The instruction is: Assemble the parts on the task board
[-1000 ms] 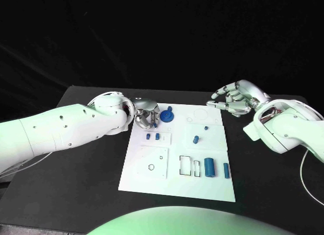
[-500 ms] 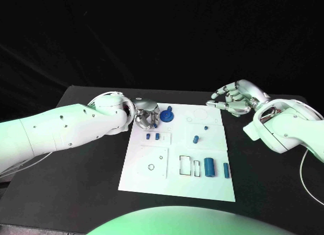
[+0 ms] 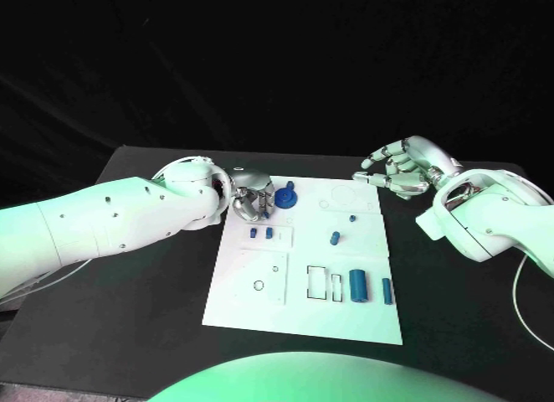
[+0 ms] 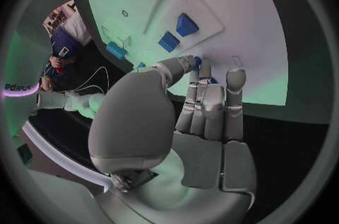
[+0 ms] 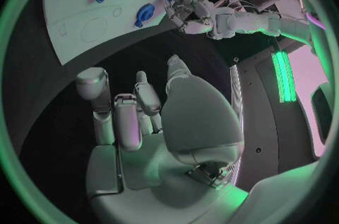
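Observation:
The white task board [image 3: 259, 314] lies in the middle of the black table. My left hand [image 3: 251, 199] hovers over its far left corner, just beside a round blue part [image 3: 284, 198]. Between its thumb and a finger [image 4: 192, 84] it pinches a small blue part [image 4: 198, 61]. Two small blue blocks [image 3: 261, 234] stand in the board just nearer than that hand. My right hand [image 3: 397, 169] hangs above the table off the board's far right corner, fingers loosely bent and apart, with nothing in them. The right wrist view shows the left hand [image 5: 187, 12] beside the round blue part [image 5: 144, 12].
Further blue parts sit on the board: a small piece [image 3: 334, 239], a tiny one [image 3: 353, 219], a thick cylinder [image 3: 358, 286] and a slim bar [image 3: 386, 291] by two rectangular outlines [image 3: 315, 283]. Bare black table [image 3: 132, 318] flanks the board on both sides.

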`<state>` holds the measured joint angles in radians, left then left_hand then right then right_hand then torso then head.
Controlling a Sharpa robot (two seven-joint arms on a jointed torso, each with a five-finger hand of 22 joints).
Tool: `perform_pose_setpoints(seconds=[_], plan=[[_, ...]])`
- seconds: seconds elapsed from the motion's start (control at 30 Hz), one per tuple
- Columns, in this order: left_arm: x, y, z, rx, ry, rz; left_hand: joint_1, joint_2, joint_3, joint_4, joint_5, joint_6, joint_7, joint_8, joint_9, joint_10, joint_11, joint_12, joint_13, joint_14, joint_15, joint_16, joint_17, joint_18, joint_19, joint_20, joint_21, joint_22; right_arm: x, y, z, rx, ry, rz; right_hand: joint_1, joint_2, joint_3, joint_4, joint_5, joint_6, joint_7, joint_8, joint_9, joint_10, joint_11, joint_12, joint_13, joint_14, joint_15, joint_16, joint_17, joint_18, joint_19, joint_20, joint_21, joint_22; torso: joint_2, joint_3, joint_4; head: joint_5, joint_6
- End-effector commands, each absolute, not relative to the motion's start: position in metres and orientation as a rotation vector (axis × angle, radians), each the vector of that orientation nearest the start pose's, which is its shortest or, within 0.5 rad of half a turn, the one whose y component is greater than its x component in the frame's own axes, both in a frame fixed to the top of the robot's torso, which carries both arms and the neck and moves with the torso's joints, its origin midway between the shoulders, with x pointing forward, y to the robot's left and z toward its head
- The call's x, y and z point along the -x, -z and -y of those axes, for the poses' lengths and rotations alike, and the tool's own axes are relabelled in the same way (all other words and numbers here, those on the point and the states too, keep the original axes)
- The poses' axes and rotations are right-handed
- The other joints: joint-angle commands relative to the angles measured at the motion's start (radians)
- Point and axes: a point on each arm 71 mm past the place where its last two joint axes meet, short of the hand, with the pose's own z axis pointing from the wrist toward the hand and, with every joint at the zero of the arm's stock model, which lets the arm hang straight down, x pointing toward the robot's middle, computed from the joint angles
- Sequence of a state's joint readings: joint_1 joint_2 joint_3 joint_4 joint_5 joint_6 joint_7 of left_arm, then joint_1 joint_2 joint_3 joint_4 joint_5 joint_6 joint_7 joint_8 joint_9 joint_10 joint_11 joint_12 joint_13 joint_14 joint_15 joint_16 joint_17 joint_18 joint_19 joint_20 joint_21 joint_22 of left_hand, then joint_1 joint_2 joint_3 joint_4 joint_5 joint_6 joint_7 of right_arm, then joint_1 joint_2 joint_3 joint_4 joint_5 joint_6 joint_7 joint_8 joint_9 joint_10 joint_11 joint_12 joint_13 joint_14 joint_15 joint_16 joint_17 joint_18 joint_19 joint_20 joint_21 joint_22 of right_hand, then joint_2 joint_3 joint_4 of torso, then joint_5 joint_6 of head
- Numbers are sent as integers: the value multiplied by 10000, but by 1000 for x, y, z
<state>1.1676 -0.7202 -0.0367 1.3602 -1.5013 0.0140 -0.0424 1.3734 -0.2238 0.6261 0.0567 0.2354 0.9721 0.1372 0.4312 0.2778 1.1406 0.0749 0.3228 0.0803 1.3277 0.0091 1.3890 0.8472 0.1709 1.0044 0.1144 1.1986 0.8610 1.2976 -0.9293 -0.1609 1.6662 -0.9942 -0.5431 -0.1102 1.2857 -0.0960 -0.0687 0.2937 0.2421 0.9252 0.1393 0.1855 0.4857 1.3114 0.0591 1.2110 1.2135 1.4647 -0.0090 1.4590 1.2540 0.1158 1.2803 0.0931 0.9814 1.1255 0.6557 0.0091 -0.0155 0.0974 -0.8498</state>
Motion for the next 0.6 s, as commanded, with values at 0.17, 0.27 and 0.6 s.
perform_pose_setpoints(seconds=[0.17,0.27,0.6], plan=[[-496,235,-176,-3632,6218,-20089,-159,-33,-104,56,21,-87,25,-201,-3,12,37,-172,14,-14,18,-34,-43,-110,-59,20,-96,-76,-464,169,215,-3180,-8180,-16339,23,38,-54,-9,41,-56,-6,25,16,-15,-28,-37,-41,377,-65,-75,-10,127,-16,-12,-79,-17,-3,1,-5,-15,-15],[-497,235,-176,-3610,6183,-20090,-166,-39,-108,59,22,-96,28,-212,-4,9,40,-183,15,-20,21,-37,-57,-106,-74,21,-109,-96,-464,169,215,-3181,-8176,-16345,23,38,-54,-9,41,-56,-6,25,16,-15,-28,-37,-41,377,-65,-75,-10,127,-16,-12,-79,-17,-6,0,1,-21,-18],[-497,235,-178,-3564,6128,-20070,-162,-61,-112,49,30,-146,44,-270,-12,-8,55,-241,20,-85,35,-78,-197,-88,-137,27,-172,-184,-464,169,216,-3185,-8165,-16346,23,38,-54,-9,41,-56,-6,25,16,-15,-28,-37,-41,377,-65,-75,-10,127,-16,-12,-79,-17,-7,-9,5,-26,-17]])
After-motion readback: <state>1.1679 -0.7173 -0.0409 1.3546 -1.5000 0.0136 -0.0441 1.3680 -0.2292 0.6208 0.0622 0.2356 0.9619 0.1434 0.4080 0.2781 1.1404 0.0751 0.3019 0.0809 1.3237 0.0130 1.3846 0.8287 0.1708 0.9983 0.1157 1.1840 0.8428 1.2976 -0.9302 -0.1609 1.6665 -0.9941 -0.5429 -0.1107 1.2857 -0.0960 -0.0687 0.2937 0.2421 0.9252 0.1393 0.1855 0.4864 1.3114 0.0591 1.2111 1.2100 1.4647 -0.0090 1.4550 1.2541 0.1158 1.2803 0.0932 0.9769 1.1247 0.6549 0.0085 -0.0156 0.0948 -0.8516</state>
